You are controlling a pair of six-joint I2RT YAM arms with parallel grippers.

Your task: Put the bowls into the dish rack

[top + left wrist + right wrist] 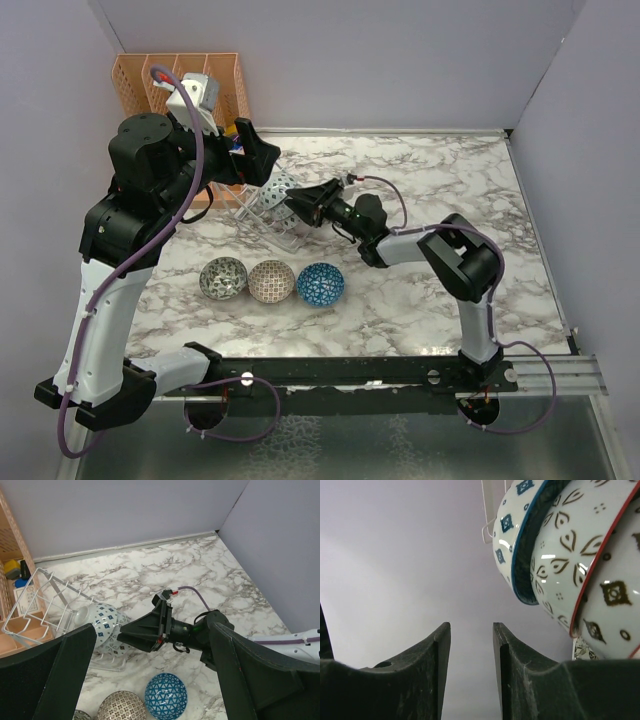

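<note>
Bowls in rack: three racked bowls (555,555) stand on edge, pressed one against the next, in the dish rack (50,600) near the far left corner of the table (440,190).
Bowls on table: a grey-black bowl (223,278), a beige-brown bowl (271,281) and a blue bowl (321,284) sit mouth up in a close row, left of middle and nearer the near edge.
Right arm: it rises from the near right edge, bends at the elbow and lies low across the table, pointing left.
Right gripper (298,207): level, just beside the racked bowls; its fingers (436,672) leave a narrow gap with nothing in it.
Left arm: it rears up from the near left corner and folds high over the rack.
Left gripper (262,160): spread wide, holding nothing, nearly level above the rack.
Hard to see: from above, both arms cover parts of the rack; the right wrist view cuts the racked bowls off at its edge and shows only their white patterned outsides.
Surroundings: white and grey marbled top, pale lilac walls (380,60) on three sides, an orange organiser (190,80) in the far left corner.
</note>
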